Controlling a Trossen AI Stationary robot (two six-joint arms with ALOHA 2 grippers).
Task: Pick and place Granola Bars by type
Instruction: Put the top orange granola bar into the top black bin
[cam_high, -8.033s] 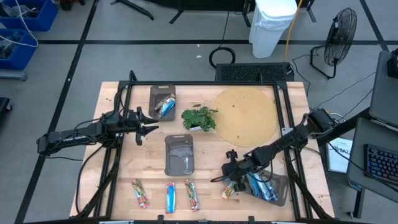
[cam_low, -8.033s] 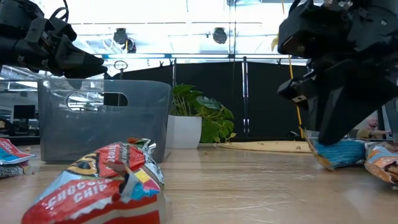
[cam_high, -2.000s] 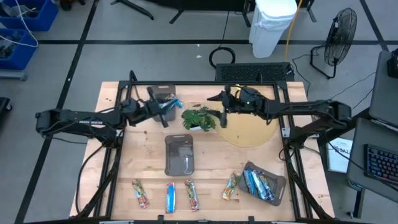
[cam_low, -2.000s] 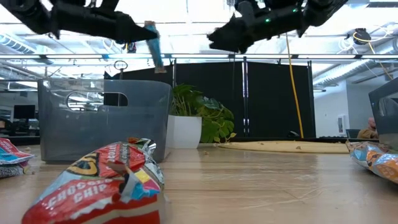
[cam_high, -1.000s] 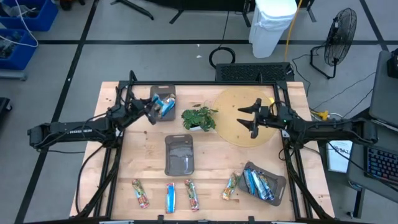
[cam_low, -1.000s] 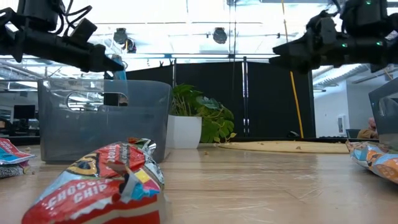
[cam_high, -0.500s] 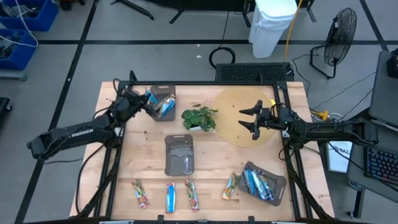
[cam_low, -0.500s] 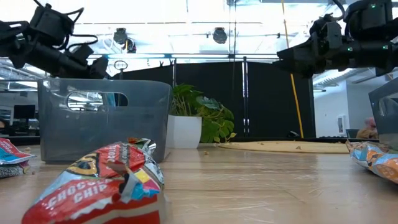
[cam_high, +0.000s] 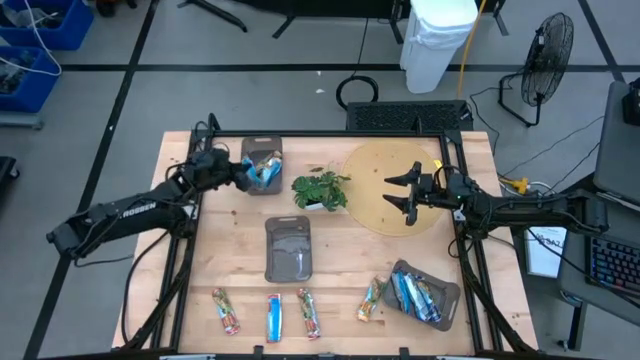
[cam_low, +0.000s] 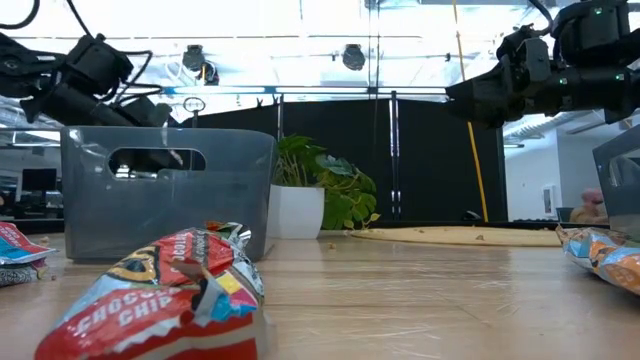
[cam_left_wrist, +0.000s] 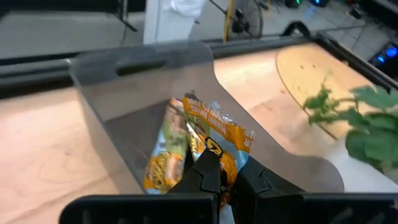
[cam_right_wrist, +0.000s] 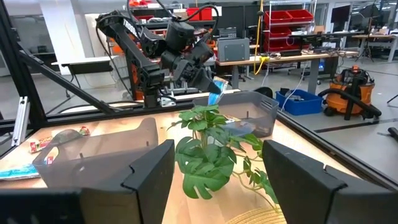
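Observation:
My left gripper (cam_high: 243, 172) is shut on a blue-silver granola bar (cam_right_wrist: 217, 84) at the left rim of the far-left grey tray (cam_high: 262, 146). Orange-tan bars (cam_left_wrist: 208, 134) lie in that tray. My right gripper (cam_high: 405, 195) hovers open and empty over the round tan mat (cam_high: 395, 180). Several loose bars (cam_high: 273, 317) lie along the table's near edge, one of them (cam_high: 372, 298) beside the near-right tray (cam_high: 452, 300), which holds blue bars. My left gripper pinches the blue-silver bar by one end between its two fingers (cam_left_wrist: 208, 177). The fingers slant down toward the far-left tray. The bar's free end (cam_right_wrist: 219, 87) sticks out past the fingertips, tilted down over the tray's rim. The fingers hide the pinched end.
A small leafy plant in a white pot (cam_high: 320, 190) stands between the far-left tray and the mat. An empty grey tray (cam_high: 288, 250) lies mid-table. Black frame rails (cam_high: 190, 250) run along both table sides.
My left gripper has sunk toward the far-left tray and rolled about its own axis, having shut on the blue-silver bar. The bar, which hung above the tray's wall, now sits down at the tray's rim. My right arm has risen and moved over the mat, its gripper opening.

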